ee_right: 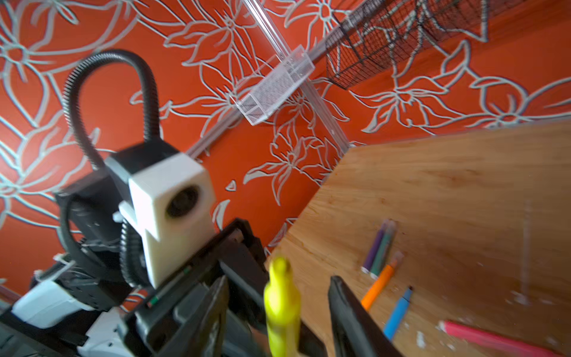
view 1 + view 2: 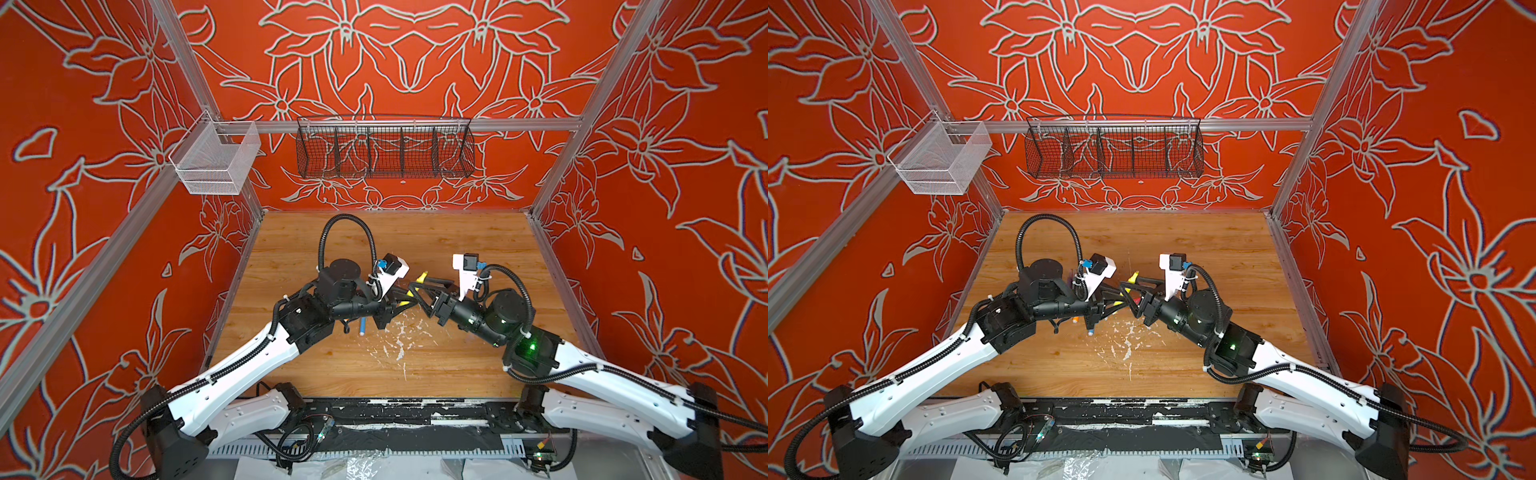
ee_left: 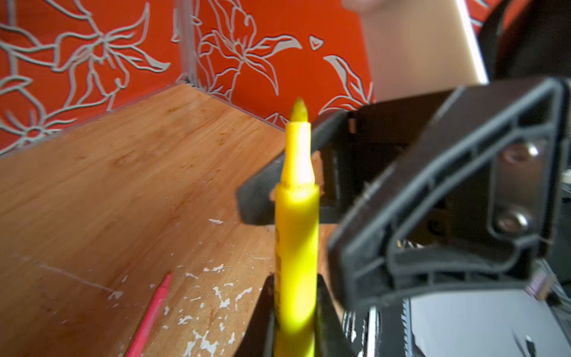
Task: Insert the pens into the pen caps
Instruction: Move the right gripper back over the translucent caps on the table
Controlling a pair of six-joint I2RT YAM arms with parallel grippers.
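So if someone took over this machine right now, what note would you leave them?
Left gripper: shut on the yellow pen.
Right gripper: open, jaws either side of that pen's tip.
Purple pen, green pen, orange pen, blue pen and pink pen lie on the table.
Done: cannot tell; clear caps are too faint to see.
Left: check each tip, cap any bare one.

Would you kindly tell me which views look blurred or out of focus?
Right wrist view: motion-smeared throughout, the yellow pen worst. Left wrist view: wall and table sharp, the close yellow pen soft. Both top views: crisp and evenly lit.
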